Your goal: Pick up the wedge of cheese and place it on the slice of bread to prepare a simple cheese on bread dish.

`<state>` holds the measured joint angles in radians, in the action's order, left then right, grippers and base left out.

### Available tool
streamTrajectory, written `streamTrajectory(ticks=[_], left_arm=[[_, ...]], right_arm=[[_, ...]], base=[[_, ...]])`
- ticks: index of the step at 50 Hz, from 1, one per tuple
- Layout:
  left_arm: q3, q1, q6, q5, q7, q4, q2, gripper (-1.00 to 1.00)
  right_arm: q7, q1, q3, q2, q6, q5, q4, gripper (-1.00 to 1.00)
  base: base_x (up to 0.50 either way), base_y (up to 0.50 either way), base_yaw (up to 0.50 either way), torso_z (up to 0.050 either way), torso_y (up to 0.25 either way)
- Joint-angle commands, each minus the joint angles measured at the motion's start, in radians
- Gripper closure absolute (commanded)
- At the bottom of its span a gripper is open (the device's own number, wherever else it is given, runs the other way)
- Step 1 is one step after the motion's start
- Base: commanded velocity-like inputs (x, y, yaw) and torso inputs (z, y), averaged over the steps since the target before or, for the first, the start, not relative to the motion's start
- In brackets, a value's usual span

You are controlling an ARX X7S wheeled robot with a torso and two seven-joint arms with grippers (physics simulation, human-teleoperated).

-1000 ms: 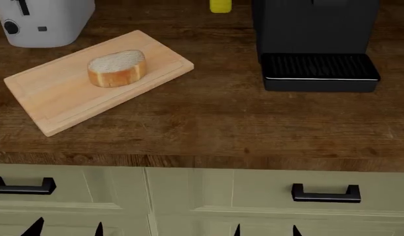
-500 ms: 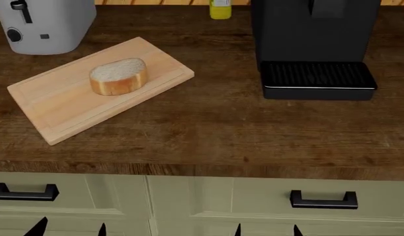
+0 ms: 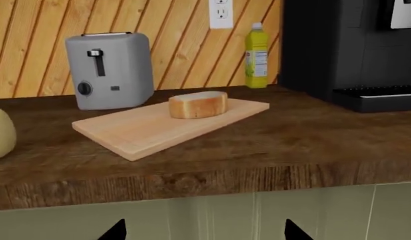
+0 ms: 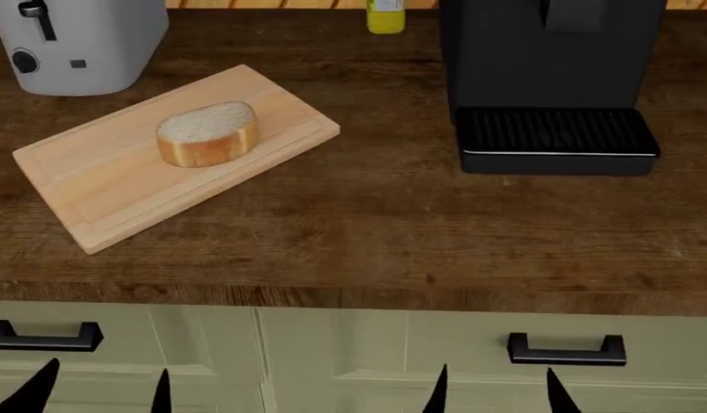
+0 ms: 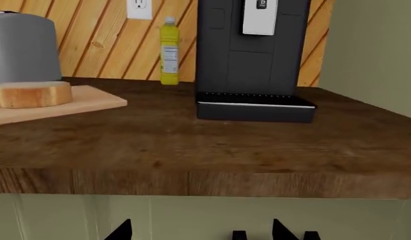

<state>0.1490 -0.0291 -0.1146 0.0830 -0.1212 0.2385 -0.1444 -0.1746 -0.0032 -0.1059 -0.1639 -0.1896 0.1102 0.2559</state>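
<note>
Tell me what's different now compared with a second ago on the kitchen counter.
The head view tilted up a little early on, so everything slid lower in frame. Since then both grippers have risen from the bottom edge: left gripper and right gripper show more fingertip, both open and empty. Nothing was grasped. The slice of bread stays on the cutting board; toaster and coffee machine are unmoved.

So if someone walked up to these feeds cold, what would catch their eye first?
Probably the thick oval bread slice with its golden crust, sitting on the pale wooden cutting board on the dark wooden counter. Next, the big black coffee machine at the back right and the grey toaster at the back left. The pale yellow rounded cheese lump only peeks in at the left wrist view's edge.
</note>
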Motion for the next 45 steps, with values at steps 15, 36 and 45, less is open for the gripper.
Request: streamTrajectory(ticks=[15,36,45], left_arm=[[-0.024,0.144,-0.403,0.086,-0.046,0.394,-0.052,-1.00],[-0.086,0.278,-0.619,0.130,-0.097,0.590,-0.079,-1.00],[-0.105,0.316,-0.641,0.127,-0.115,0.608,-0.092,-1.00]], right_arm=[[-0.048,0.068,0.024,-0.096,-0.303,0.002,0.329,-1.00],[-0.062,0.139,0.057,-0.126,-0.331,0.006,0.340,-1.00],[-0.057,0.209,0.095,-0.149,-0.408,0.044,0.374,-1.00]], base=[[0.00,0.00,0.00,0.000,0.000],[0.00,0.00,0.00,0.000,0.000],[0.00,0.00,0.00,0.000,0.000]])
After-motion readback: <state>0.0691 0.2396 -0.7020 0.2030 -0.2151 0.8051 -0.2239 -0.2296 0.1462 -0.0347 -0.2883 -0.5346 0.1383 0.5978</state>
